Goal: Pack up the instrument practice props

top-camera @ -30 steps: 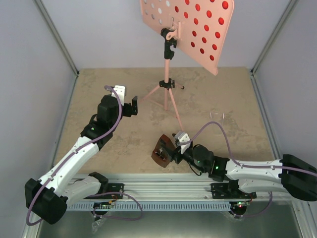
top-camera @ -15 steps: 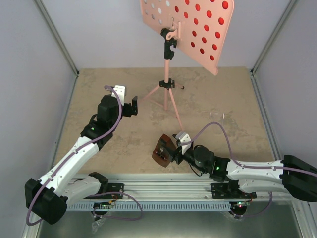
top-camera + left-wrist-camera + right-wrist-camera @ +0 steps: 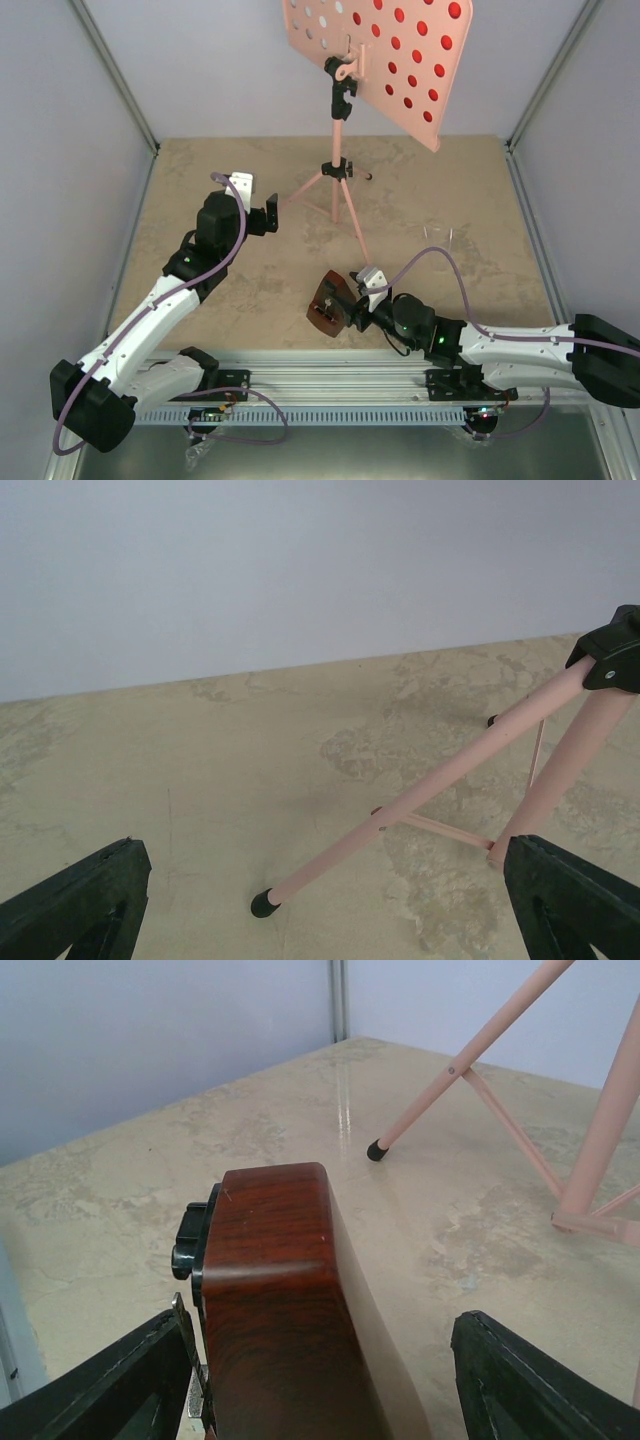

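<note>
Right claw straddles the brown metronome on the bench, not clamped.
Left claw spread wide, empty, near pink music stand foot.

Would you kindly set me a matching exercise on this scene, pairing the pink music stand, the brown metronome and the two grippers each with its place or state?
Things:
1. pink tripod music stand with hole-dotted desk
2. small brown wooden metronome
3. left gripper
4. right gripper

Places or states:
A. open, astride the brown case
B. upright at the far middle of the table
C. wide open, empty, facing the stand's base
D. near the front edge, flanked by jaws

Pairs: 1-B, 2-D, 3-C, 4-A
</note>
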`<action>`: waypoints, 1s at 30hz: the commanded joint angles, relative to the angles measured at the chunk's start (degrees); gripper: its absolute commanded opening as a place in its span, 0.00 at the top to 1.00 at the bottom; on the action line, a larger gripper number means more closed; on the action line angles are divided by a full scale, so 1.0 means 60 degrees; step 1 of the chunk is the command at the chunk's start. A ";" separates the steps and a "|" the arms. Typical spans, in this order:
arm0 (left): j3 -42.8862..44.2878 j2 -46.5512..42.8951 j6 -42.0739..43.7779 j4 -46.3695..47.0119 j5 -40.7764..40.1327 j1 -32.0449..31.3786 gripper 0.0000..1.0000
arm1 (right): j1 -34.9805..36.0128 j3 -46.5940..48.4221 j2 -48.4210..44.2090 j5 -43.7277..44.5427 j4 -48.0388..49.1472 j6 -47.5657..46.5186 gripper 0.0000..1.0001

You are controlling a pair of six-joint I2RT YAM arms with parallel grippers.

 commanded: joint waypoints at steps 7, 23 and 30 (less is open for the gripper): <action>0.0011 -0.0116 0.0033 0.0171 0.0099 0.0027 0.00 | 0.0025 -0.0114 0.0043 0.0543 0.0017 0.0243 0.30; 0.0008 -0.0130 0.0043 0.0158 0.0167 0.0026 0.01 | 0.0031 -0.0004 0.0259 0.0747 -0.0109 0.0394 0.34; 0.0022 -0.0130 0.0067 0.0156 0.0362 0.0025 0.01 | 0.0032 0.0040 0.0313 0.0797 -0.0163 0.0427 0.35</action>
